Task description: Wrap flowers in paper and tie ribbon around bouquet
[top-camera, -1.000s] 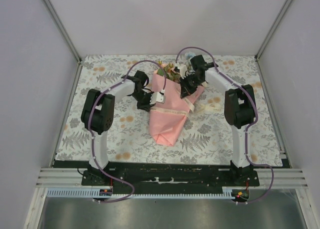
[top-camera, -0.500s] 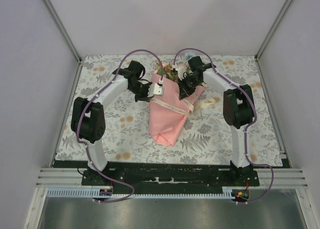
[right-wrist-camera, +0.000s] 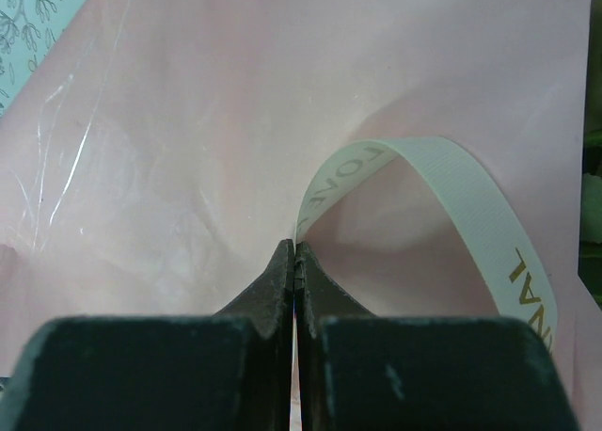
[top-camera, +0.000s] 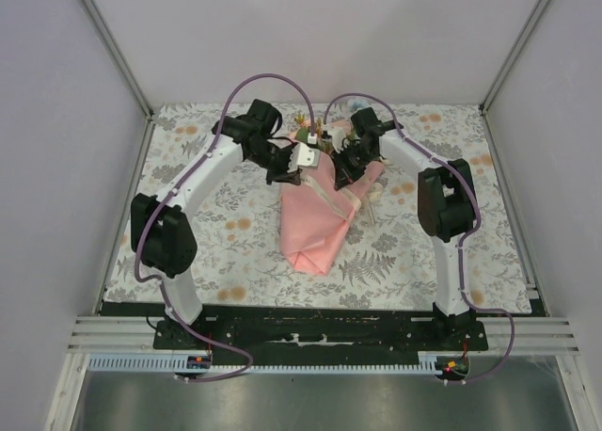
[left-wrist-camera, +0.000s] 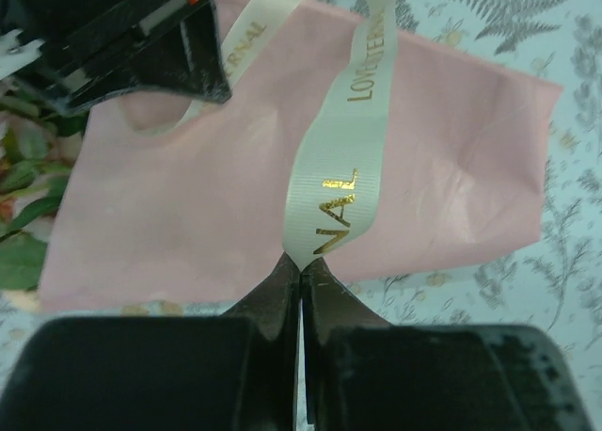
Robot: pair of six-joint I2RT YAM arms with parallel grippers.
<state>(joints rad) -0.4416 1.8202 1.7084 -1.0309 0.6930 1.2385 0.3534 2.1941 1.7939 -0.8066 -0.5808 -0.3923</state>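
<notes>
The ribbon [left-wrist-camera: 340, 158] rises toward 12 o'clock from the left claw [left-wrist-camera: 301, 269], pinched tight between its closed tips. Another stretch arcs toward 2 o'clock from the right claw [right-wrist-camera: 294, 254], likewise clamped. The pink paper [left-wrist-camera: 461, 158] lies beneath both, on the flowered table [top-camera: 404, 252].

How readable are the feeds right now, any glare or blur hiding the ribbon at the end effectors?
Left wrist: ribbon sharp, its gold lettering glinting; left end effector dark and soft-edged. Right wrist: pale glare streaks on the paper, ribbon loop crisp, right end effector nearly black. Top external: even light, and the ribbon is small but traceable.
</notes>
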